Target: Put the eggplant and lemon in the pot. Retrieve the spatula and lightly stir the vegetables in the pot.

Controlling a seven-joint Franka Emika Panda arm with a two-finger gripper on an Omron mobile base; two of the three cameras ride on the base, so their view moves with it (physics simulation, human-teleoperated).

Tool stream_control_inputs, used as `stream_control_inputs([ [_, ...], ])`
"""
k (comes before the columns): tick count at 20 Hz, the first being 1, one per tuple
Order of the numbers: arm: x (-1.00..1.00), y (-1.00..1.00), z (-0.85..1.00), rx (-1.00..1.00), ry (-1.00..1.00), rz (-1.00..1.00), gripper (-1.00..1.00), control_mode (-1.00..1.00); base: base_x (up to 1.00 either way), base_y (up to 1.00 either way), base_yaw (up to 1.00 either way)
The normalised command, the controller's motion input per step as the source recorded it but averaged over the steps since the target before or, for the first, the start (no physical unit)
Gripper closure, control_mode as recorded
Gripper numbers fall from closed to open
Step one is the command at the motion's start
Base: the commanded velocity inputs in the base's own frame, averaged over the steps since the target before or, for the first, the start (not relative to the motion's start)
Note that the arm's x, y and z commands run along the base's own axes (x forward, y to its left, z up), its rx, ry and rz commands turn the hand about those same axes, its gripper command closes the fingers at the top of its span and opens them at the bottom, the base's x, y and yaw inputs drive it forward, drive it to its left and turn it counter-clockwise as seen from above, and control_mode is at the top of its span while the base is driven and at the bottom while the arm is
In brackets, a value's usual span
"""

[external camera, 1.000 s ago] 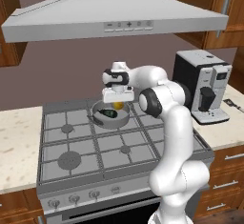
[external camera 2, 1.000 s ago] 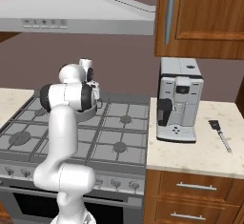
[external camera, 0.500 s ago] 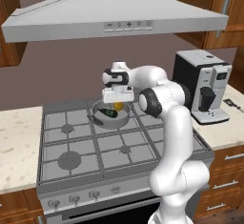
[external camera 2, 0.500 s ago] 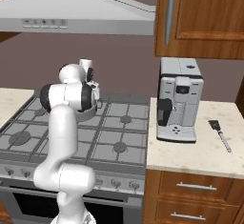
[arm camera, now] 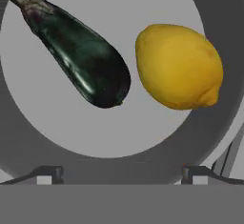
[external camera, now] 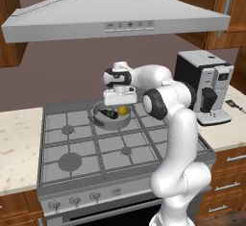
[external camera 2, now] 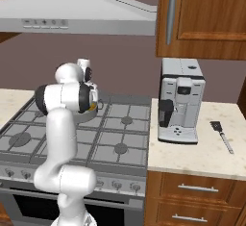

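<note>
- Eggplant [arm camera: 81,56] and lemon [arm camera: 178,66] both lie on the floor of the pot [arm camera: 28,137]; in the hand view you see them side by side, close but with a thin gap between them.
- You can see that the eggplant lies slanted in the hand view, with its stem end toward the upper left corner and its rounded end toward the lemon.
- From the left base view you find the pot [external camera: 102,122] on a rear burner of the stove [external camera: 72,148], with the lemon [external camera: 123,109] as a yellow spot and the eggplant [external camera: 110,114] as a dark shape beside it.
- Your gripper [external camera: 118,99] hangs directly over the pot, pointing down, and it holds nothing.
- In the hand view the two fingertips [arm camera: 47,174] stand far apart at the bottom, so the jaws are spread wide.
- You find the spatula [external camera 2: 221,134] flat on the counter [external camera 2: 202,155] in the right base view, to the right of the coffee machine [external camera 2: 180,100] and well apart from the pot.
- The range hood [external camera: 115,18] hangs above the stove, and the arm reaches under it.
</note>
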Motion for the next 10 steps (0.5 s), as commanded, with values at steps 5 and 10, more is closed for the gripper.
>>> stream_control_inputs([
  [5,-0.87,-0.08,0.06,0.00,-0.04,0.00,-1.00,-1.00,0.00,0.00,0.00],
  [10,-1.00,-0.12,0.18,0.01,-0.11,0.00,-1.00,-1.00,0.00,0.00,0.00],
])
